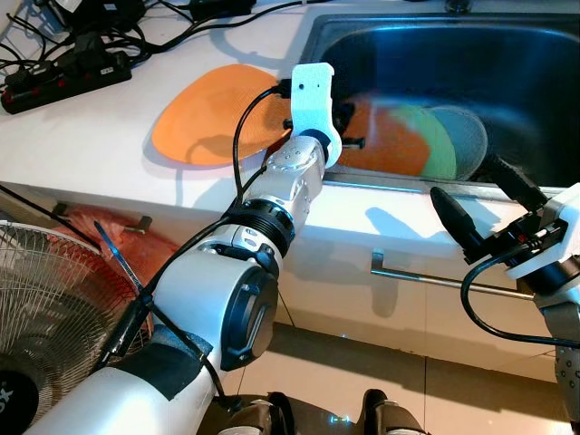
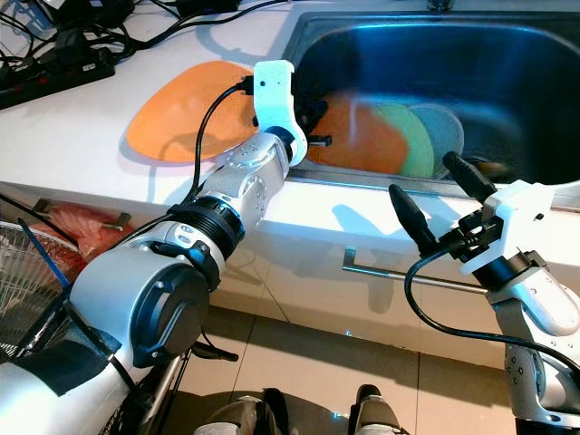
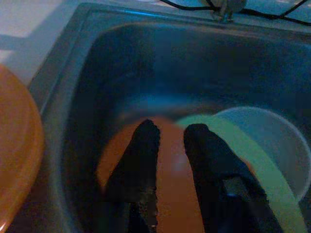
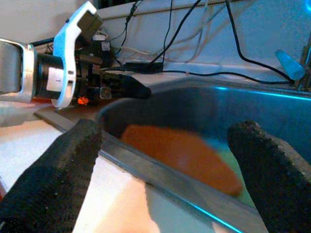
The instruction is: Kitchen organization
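Observation:
A steel sink (image 1: 507, 45) holds three overlapping plates: an orange plate (image 1: 394, 136), a green plate (image 1: 441, 140) and a pale grey plate (image 1: 469, 138). Another orange plate (image 1: 213, 113) lies on the white counter just left of the sink. My left gripper (image 3: 171, 130) reaches over the sink's left rim and hovers above the orange plate in the sink, its fingers a narrow gap apart with nothing between them. My right gripper (image 1: 464, 178) stands wide open in front of the sink's front edge, holding nothing.
A black power strip (image 1: 63, 77) and tangled cables lie at the counter's back left. Below the counter are a drawer handle (image 1: 435, 276), a red bag (image 1: 109, 231) and a wire fan (image 1: 45, 308) at the left. Tiled floor lies underneath.

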Controlling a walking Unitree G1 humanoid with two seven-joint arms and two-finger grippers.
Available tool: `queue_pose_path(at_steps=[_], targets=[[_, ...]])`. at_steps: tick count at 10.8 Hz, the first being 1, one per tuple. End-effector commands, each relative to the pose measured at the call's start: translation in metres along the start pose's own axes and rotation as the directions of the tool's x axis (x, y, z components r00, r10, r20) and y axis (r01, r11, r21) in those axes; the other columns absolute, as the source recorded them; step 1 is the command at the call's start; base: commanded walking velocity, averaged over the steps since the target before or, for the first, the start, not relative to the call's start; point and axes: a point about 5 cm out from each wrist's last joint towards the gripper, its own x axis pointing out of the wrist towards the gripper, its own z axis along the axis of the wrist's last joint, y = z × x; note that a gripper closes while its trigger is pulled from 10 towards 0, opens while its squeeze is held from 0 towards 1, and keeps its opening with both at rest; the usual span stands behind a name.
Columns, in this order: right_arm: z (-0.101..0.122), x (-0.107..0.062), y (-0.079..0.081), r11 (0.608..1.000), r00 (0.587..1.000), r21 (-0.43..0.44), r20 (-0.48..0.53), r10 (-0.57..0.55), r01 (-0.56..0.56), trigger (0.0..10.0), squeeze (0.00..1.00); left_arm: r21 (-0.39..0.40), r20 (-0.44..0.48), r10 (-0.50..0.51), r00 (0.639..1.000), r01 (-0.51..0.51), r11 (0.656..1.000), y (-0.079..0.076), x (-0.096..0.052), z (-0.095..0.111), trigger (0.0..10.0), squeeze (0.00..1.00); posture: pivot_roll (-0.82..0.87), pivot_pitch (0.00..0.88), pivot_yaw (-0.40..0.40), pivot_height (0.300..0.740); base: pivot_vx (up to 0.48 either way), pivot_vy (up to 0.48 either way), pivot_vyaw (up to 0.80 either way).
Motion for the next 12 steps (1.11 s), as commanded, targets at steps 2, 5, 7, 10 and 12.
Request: queue_pose_path(at_steps=[2, 5, 7, 10, 12], targets=[[-0.035, -0.007, 0.009, 0.994, 0.988, 0.111, -0.151, 0.009, 0.008, 10.0, 0.00, 0.008, -0.011, -0.002, 1.000, 0.002, 1.000, 0.001, 0.000, -0.001, 10.0, 1.00, -0.19, 0.236, 0.190, 0.740, 0.000, 0.000, 0.00], [-0.032, 0.002, 0.006, 0.995, 0.991, 0.104, -0.129, 0.018, -0.005, 10.0, 0.00, 0.060, 0.096, -0.010, 0.995, 0.004, 0.998, 0.010, 0.002, 0.033, 10.0, 0.00, -0.16, 0.209, 0.183, 0.740, 0.000, 0.000, 0.00], [-0.035, 0.009, 0.005, 0.994, 0.992, 0.110, -0.123, 0.034, -0.020, 10.0, 0.00, 0.115, 0.230, 0.003, 0.973, -0.030, 0.993, 0.030, -0.002, 0.079, 10.0, 0.00, -0.12, 0.189, 0.176, 0.740, 0.000, 0.000, 0.00], [-0.032, 0.029, 0.011, 0.988, 0.991, 0.120, -0.079, 0.106, -0.097, 10.0, 0.00, 0.174, 0.306, 0.134, 0.942, -0.194, 0.965, 0.100, -0.023, 0.113, 10.0, 0.00, -0.08, 0.144, 0.156, 0.740, 0.000, 0.000, 0.00], [-0.031, 0.035, 0.010, 0.985, 0.988, 0.119, -0.071, 0.135, -0.126, 10.0, 0.00, 0.196, 0.247, 0.240, 0.939, -0.291, 0.936, 0.151, -0.044, 0.100, 10.0, 0.00, -0.05, 0.128, 0.142, 0.740, 0.000, 0.000, 0.00]])
